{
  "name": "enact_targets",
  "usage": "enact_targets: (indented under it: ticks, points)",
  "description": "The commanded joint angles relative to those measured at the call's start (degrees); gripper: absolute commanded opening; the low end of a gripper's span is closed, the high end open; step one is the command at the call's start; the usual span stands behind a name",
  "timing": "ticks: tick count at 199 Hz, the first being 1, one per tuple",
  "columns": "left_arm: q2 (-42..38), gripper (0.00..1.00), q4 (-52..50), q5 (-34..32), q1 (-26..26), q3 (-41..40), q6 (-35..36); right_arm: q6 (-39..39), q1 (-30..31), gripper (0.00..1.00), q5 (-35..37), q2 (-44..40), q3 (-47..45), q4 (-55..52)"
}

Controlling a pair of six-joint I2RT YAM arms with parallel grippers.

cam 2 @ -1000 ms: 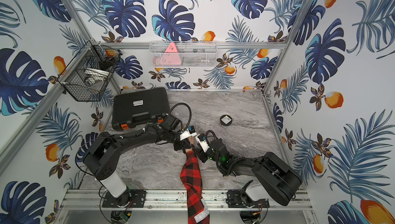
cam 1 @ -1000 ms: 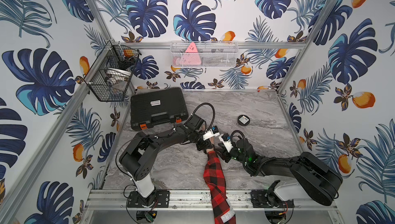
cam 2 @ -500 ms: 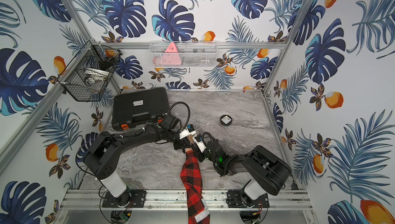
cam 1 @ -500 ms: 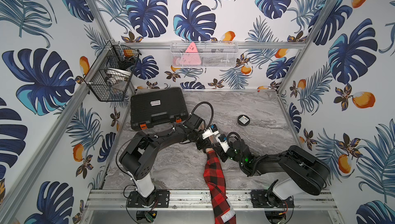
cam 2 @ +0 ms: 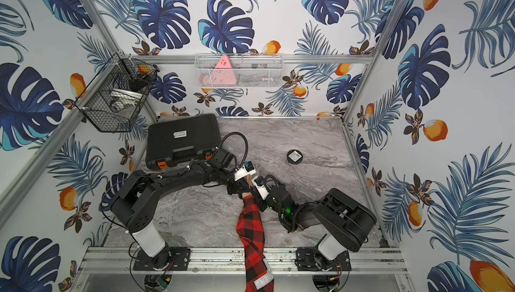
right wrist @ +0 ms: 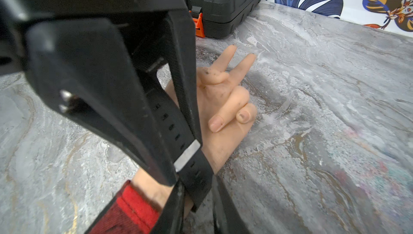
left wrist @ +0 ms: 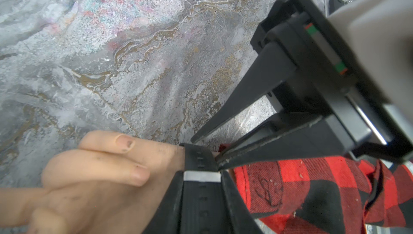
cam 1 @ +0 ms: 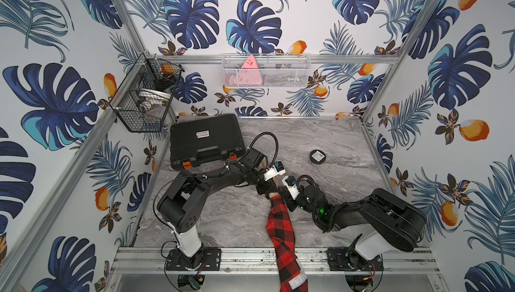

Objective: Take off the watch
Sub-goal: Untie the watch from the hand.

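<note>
The watch (left wrist: 199, 157) is strapped round the wrist of a flesh-toned dummy hand (right wrist: 223, 101). You see only its black holed strap and a silver keeper (right wrist: 186, 154); the case is hidden. Your left end effector (left wrist: 201, 178) is clamped on the strap at that keeper, pressing on both edges. Your right end effector (left wrist: 205, 151) meets it from the opposite side, its tips round the strap but not yet pinching it, just beside the keeper. In both top views the arms cover the watch.

The hand lies on the grey marbled tabletop (cam 1: 334, 143), two fingers (right wrist: 230, 54) stretched out and the rest curled. A red-and-black plaid sleeve (cam 1: 280, 229) runs back from the wrist over the front rail (cam 1: 250, 258). A black tool case (cam 1: 204, 140) lies near the back left corner. A round black tin (cam 1: 317, 156) sits well apart on the right.
</note>
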Motion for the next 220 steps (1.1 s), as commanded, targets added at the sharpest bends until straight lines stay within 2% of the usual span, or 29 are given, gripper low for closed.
enact_targets:
  ticks: [1, 29, 76, 151, 220]
  points:
    - [0.1, 0.14, -0.9, 6.0, -0.2, 0.6, 0.1, 0.0, 0.5, 0.24, 1.5, 0.4, 1.0, 4.7]
    - [0.0, 0.14, -1.6, 5.5, -0.2, 0.7, 0.3, 0.3, 1.1, 0.21, 3.6, 0.6, 2.0, 3.6]
    - [-2.2, 0.16, -2.2, 1.1, -0.3, -0.2, 1.0, 2.4, 1.2, 0.0, 8.6, 0.4, 1.3, 1.4]
    - [-5.5, 0.17, -2.5, -1.6, 1.3, -1.9, 1.6, 8.4, 1.2, 0.0, 16.7, -1.3, -0.1, -6.4]
    - [-6.6, 0.18, -3.2, -2.1, 2.4, -2.6, 1.6, 12.3, 1.2, 0.0, 19.9, -0.7, -0.8, -9.3]
